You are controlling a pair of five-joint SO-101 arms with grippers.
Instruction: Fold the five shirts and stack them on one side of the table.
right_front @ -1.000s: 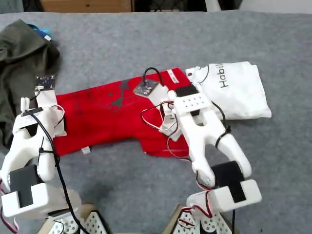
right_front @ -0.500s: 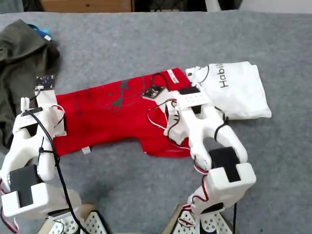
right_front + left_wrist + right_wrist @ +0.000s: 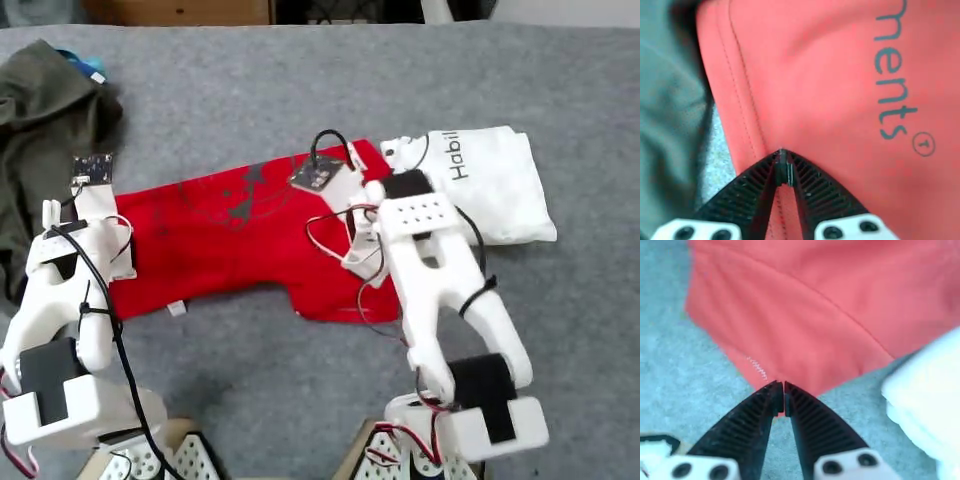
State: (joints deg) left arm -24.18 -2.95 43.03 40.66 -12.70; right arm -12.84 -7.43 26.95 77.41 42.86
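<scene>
The red cotton T-shirt (image 3: 220, 240) lies spread at the centre of the grey felt table (image 3: 300, 80). The left gripper (image 3: 782, 167) pinches its 9 o'clock hem. The right gripper (image 3: 780, 399) is clamped on its 3 o'clock end, near the folded white shirt (image 3: 495, 190).

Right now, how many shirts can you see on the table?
3: the red shirt spread mid-table, the white shirt folded beside it, the dark green shirt bunched at the table's edge. A blue scrap beside that one may be another, mostly hidden.

One red shirt (image 3: 220, 240), one white shirt (image 3: 495, 190) right of it, one dark green heap (image 3: 40, 110) left of it. Two arms: left arm (image 3: 60, 300), right arm (image 3: 440, 280).
</scene>
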